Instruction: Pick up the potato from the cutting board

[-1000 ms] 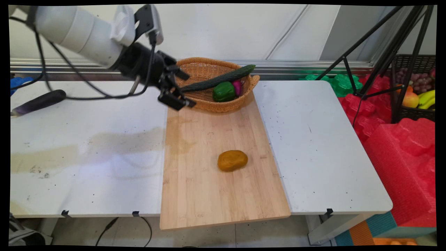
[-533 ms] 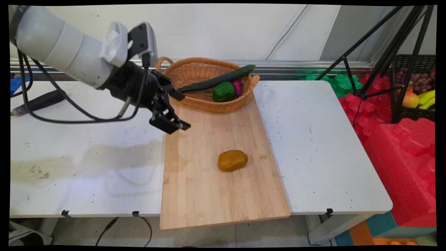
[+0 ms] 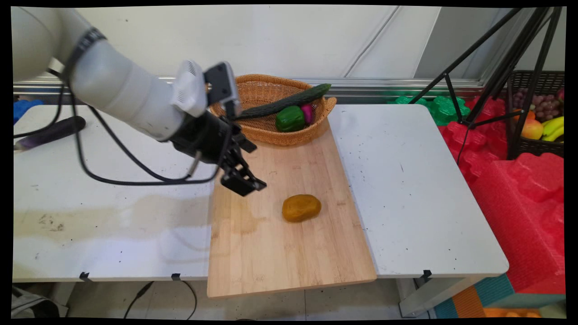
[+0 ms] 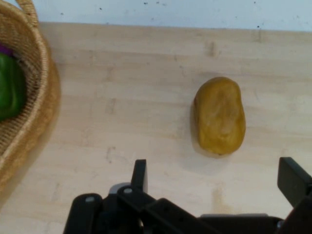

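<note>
fingers (image 4: 293,183) of the black gripper (image 3: 244,180) stand wide apart with nothing between them; in the hand view one shows at the lower middle and the other at the right edge. the gripper hangs above the left part of the wooden board (image 3: 289,243), tilted toward the brown potato (image 3: 301,208), which lies alone near the board's middle, close to the gripper but not touching it. in the hand view the potato (image 4: 219,115) sits ahead of the gap between the fingers, on bare wood (image 4: 131,97).

at the board's far edge stands a wicker basket (image 3: 271,133). it holds a long cucumber (image 3: 289,100) lying slantwise with its tip over the right rim, a green pepper (image 3: 290,118) and a small purple vegetable (image 3: 307,113) just beside the pepper. the hand view catches the basket's rim (image 4: 41,63) and the pepper (image 4: 10,92) at its left edge.

the board lies across the white table (image 3: 415,189) from far edge to near edge, overhanging the near one. a dark eggplant (image 3: 49,132) rests near the table's far left corner, well apart from the gripper, partly crossed by hanging black cables (image 3: 117,162). nothing lies between the gripper and the potato.
</note>
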Robot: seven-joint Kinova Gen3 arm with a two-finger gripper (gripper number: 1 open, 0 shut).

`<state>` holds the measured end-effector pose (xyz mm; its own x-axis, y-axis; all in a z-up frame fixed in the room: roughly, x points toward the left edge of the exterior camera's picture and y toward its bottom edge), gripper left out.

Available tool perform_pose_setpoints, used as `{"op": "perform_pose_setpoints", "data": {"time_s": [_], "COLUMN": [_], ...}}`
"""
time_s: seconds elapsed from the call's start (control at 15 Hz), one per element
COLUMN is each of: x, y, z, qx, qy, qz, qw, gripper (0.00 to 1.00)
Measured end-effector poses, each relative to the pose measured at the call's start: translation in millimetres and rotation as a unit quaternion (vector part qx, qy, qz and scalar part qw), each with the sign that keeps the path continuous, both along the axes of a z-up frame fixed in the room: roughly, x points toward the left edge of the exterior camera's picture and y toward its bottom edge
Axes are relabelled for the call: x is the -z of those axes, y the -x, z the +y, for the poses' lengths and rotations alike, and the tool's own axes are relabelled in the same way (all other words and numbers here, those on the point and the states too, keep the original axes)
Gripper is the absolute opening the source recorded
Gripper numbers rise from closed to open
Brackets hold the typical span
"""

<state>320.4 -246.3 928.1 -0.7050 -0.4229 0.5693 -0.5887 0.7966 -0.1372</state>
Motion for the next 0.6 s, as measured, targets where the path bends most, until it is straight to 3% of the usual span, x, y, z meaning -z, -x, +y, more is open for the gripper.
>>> {"op": "perform_pose_setpoints", "data": {"time_s": [0.6], "x": [51.9], "y": [53.7], "z": [-31.2], "qx": [0.010], "qy": [-0.030], "qz": [-0.030], "qw": [0.9991], "gripper": [1.00]}}
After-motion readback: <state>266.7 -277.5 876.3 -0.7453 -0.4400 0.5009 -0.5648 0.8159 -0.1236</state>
